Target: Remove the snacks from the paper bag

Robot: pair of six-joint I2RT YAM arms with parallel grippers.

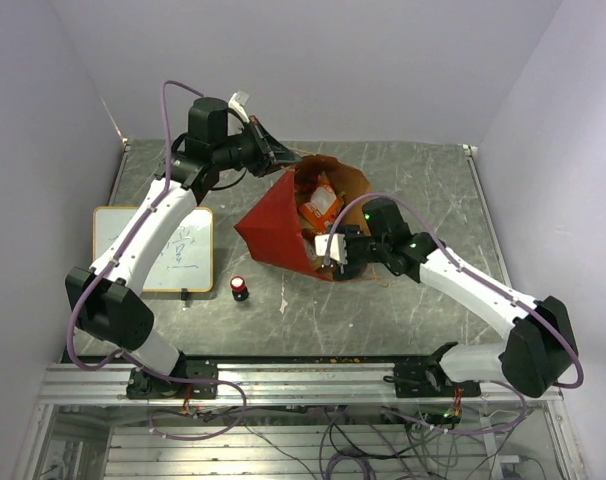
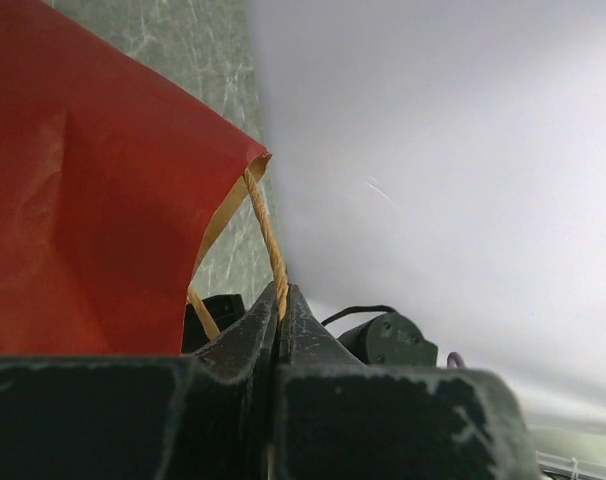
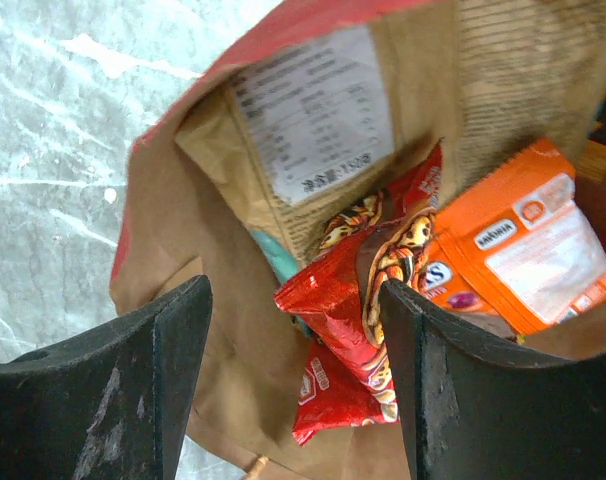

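The red paper bag (image 1: 273, 228) lies tilted at the table's middle, its brown inside (image 3: 198, 250) open toward the right arm. My left gripper (image 1: 273, 155) is shut on the bag's twisted cord handle (image 2: 268, 235) and holds the rim up; the red wall (image 2: 83, 220) fills the left part of the left wrist view. Snacks show inside: a red packet (image 3: 358, 300), an orange packet (image 3: 528, 250), a brown printed pack (image 3: 313, 130) and a bit of teal (image 3: 273, 255). Orange packets (image 1: 321, 205) show from above. My right gripper (image 3: 295, 300) is open at the bag's mouth, the red packet's corner between its fingers.
A white board with writing (image 1: 168, 250) lies at the left. A small red-and-black cylinder (image 1: 240, 289) stands in front of the bag. The purple back wall (image 2: 433, 150) is close behind the left gripper. The table's edges run at both sides.
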